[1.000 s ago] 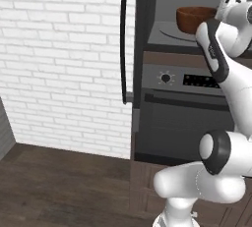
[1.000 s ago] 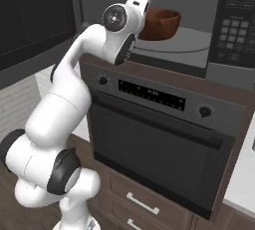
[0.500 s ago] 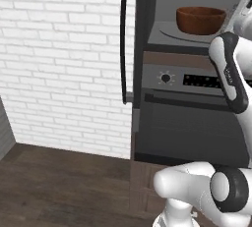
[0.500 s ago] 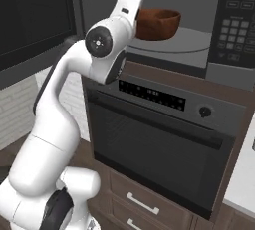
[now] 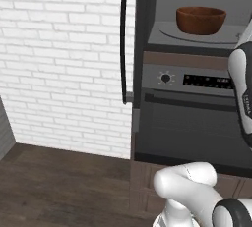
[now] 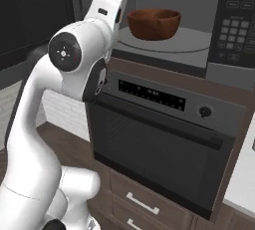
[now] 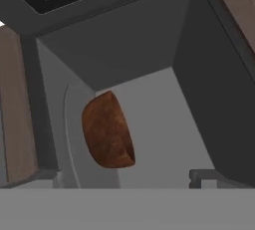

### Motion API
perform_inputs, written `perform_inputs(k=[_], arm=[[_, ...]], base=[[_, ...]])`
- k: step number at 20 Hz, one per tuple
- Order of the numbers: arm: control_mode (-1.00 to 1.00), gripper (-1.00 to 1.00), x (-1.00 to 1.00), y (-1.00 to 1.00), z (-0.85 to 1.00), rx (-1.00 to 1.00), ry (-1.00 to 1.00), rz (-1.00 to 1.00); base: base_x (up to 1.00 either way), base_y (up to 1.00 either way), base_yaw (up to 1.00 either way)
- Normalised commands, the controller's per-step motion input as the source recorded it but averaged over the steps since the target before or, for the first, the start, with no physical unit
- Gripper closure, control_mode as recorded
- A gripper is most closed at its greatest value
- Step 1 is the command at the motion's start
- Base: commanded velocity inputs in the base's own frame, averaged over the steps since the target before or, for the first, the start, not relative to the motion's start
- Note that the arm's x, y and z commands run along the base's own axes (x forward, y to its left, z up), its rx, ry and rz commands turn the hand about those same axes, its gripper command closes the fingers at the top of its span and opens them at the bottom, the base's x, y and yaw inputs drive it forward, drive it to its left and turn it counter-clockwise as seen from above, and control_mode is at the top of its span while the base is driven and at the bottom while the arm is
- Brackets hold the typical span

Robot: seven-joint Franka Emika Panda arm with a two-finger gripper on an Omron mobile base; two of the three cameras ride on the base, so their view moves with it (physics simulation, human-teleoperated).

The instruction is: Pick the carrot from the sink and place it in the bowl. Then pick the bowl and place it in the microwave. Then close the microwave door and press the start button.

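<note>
The bowl (image 5: 201, 20) (image 6: 154, 23) (image 7: 108, 130) is being seen upright on the turntable plate (image 6: 164, 44) inside the microwave (image 6: 199, 5), above the oven (image 6: 164, 144). Nothing is being held by the gripper (image 7: 130, 183); its jaws are being kept spread wide, apart from the bowl, outside the microwave.

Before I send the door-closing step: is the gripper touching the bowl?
Apart. In the hand view the bowl sits on the microwave plate, with bare floor between it and the open gripper fingertips.
</note>
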Motion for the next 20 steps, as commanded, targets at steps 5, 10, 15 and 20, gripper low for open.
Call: perform_inputs(k=[5,10,15,20], arm=[[-1.00,-1.00,-0.99,0.31,0.00,0.02,-0.04,0.00],[-1.00,-1.00,-0.94,0.49,-0.09,0.06,-0.08,0.00],[-1.00,-1.00,-0.75,0.63,-0.23,0.03,-0.14,0.00],[-1.00,-1.00,-0.66,0.66,-0.10,0.03,-0.02,-0.01]], base=[[0.00,0.00,0.00],[0.00,0.00,0.00],[0.00,0.00,0.00],[0.00,0.00,0.00]])
